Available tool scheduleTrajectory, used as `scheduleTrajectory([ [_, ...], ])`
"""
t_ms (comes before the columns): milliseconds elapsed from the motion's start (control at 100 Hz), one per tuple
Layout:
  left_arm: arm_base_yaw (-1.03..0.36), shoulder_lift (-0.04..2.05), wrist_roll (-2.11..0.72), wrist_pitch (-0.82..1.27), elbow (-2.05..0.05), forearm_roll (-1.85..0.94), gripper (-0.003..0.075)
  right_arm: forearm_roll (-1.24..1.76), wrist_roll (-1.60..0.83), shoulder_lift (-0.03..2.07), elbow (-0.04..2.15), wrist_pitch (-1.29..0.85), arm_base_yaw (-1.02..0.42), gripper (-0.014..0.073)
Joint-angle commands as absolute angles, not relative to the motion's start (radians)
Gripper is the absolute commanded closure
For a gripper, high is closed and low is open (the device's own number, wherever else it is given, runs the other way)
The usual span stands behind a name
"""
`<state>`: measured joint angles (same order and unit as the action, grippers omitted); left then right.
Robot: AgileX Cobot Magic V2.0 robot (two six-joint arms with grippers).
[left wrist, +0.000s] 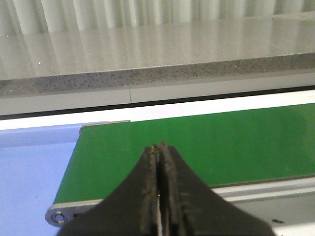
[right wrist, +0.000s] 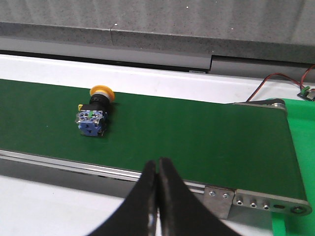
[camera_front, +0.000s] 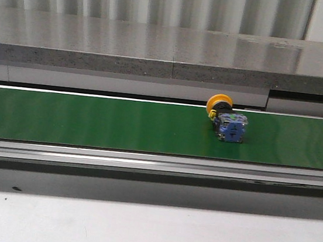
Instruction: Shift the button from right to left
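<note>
The button [camera_front: 226, 119] lies on its side on the green belt [camera_front: 90, 121], right of centre, yellow cap toward the far edge and blue-grey body toward me. The right wrist view shows the same button [right wrist: 93, 114] well ahead of my right gripper [right wrist: 157, 162], which is shut and empty over the belt's near rail. My left gripper [left wrist: 160, 146] is also shut with nothing in it, above the left end of the belt [left wrist: 221, 142]. Neither gripper shows in the front view.
A grey stone-like ledge [camera_front: 170, 51] runs behind the belt. A metal rail [camera_front: 156, 164] borders the belt's near side. Red and black wires [right wrist: 268, 83] lie past the belt's right end roller [right wrist: 261, 104]. A pale blue surface [left wrist: 29, 167] lies left of the belt.
</note>
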<state>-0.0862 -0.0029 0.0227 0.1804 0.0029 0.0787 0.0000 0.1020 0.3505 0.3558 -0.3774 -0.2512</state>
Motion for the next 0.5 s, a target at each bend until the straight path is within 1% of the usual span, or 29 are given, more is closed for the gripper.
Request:
scheduleTrajectory([
  [0,-0.085,-0.035,0.03,0.049,0.043,0.08,0.0741,-0.01,0.095,0.353,0.381,-0.296,-0.254,0.0662],
  [120,-0.085,-0.035,0.03,-0.051,0.041,0.075,0.0741,-0.01,0.095,0.353,0.381,-0.296,-0.254,0.0662],
  [200,-0.087,-0.035,0.03,-0.054,0.014,0.072,0.0741,-0.01,0.095,0.353,0.381,-0.296,-0.254,0.0662],
  [320,-0.087,-0.029,0.03,0.014,-0.062,0.072,0.0741,-0.01,0.095,0.353,0.381,-0.296,-0.254,0.0662],
  [490,-0.087,0.056,0.03,0.203,-0.195,0.072,0.0741,-0.01,0.095,0.353,0.381,-0.296,-0.254,0.0662],
])
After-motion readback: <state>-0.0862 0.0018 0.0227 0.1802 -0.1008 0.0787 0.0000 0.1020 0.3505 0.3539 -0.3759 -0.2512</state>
